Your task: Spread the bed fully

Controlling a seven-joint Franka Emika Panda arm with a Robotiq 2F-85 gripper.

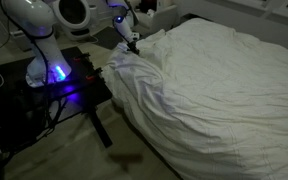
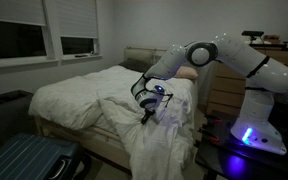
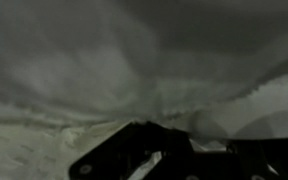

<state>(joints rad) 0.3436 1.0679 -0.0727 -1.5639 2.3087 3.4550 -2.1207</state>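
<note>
**A:** What lies closest in an exterior view?

**B:** A ribbed blue suitcase point(image 2: 24, 160) in the bottom corner. Opposite it is the black worktop point(image 2: 216, 150), which carries the white arm point(image 2: 239, 60). The arm's base glows blue.

**A:** And just beyond those?

**B:** The bed point(image 2: 79, 100), the largest thing in both exterior views, just beside the worktop. Its white duvet point(image 2: 154, 150) is wrinkled. On the corner nearest the worktop it is bunched into a ridge and spills over the edge towards the floor point(image 1: 74, 150). The rest lies flatter across the mattress.

**A:** Where is the end effector point(image 2: 150, 108)?

**B:** Down on that bunched ridge, at the bed's near edge, pressed into the cloth. The arm bends over from the worktop to reach it.

**A:** Released, clenched, or grasping the duvet?

**B:** I cannot tell. In both exterior views the fingers are small, dark and sunk among the folds. The wrist view is blurred, with dark finger shapes low in the frame and pale cloth filling everything around them. Cloth is touching them, but whether any is pinched between them does not show.

**A:** And farthest back?

**B:** A pale headboard point(image 2: 139, 55) against the wall, and a window point(image 2: 79, 45) with its blind partly down. The panes are dark.
</note>
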